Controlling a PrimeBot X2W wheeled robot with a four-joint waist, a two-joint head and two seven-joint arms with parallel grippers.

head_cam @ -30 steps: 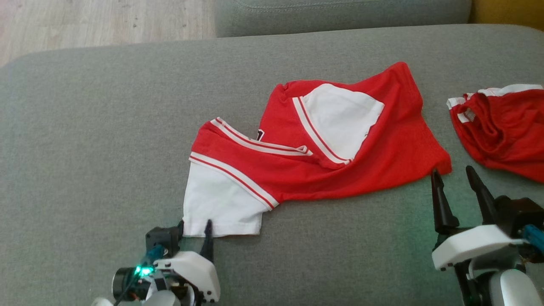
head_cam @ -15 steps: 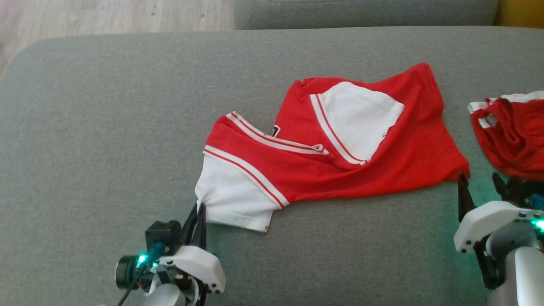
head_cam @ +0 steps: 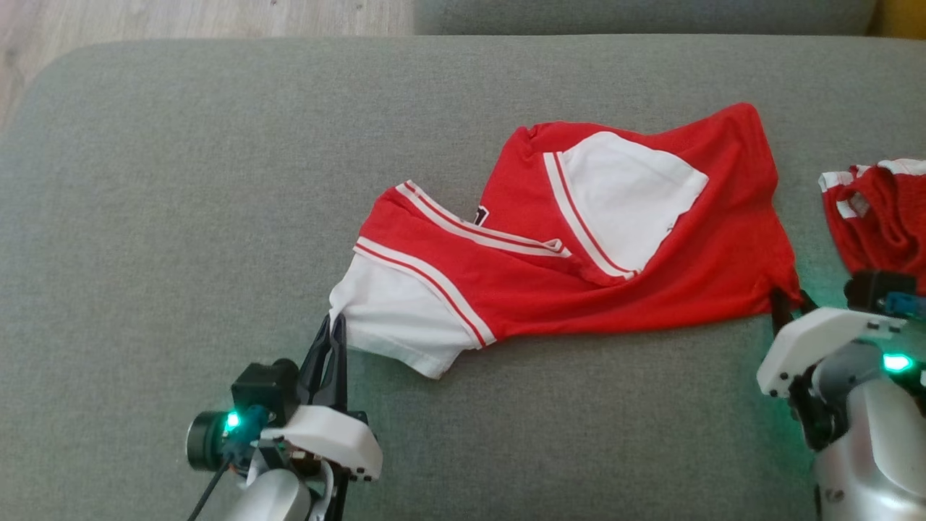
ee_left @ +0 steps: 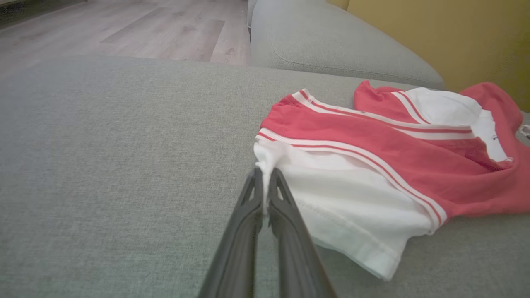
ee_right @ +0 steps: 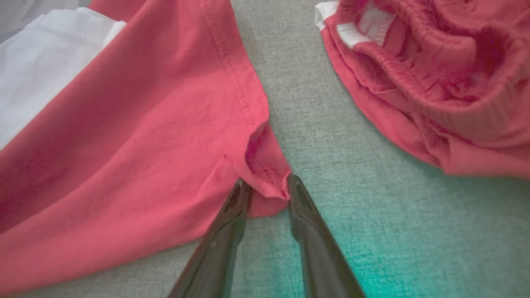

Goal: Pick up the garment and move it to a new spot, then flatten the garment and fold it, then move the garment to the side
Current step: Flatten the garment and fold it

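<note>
1. Head view: the red-and-white jersey [head_cam: 651,289] lies crumpled across the middle of the frame on a grey woven sofa cushion [head_cam: 181,181]. It is thin knit cloth with striped trim and a white panel turned up. A second red garment [head_cam: 879,217] is bunched at the right edge, and pale wood floor [head_cam: 181,18] shows at the upper left.
2. Head view: my left gripper [head_cam: 334,329] reaches up from the lower left, fingers pressed together on the jersey's white lower-left corner. My right gripper [head_cam: 791,302] sits at the lower right, its tips at the jersey's red lower-right corner.
3. Left wrist view: my left gripper [ee_left: 265,178] is slim, dark and closed, pinching a puckered tuft of white cloth. The jersey [ee_left: 352,136] spreads to the right over the cushion [ee_left: 103,145], in front of a yellow sofa cushion.
4. Right wrist view: my right gripper [ee_right: 268,184] has its fingers a little apart, with the stitched red hem corner of the jersey [ee_right: 145,145] between the tips. They are closing but do not grip it yet. The second red garment [ee_right: 434,82], with a ribbed elastic band, lies at the upper right, apart from the jersey.
</note>
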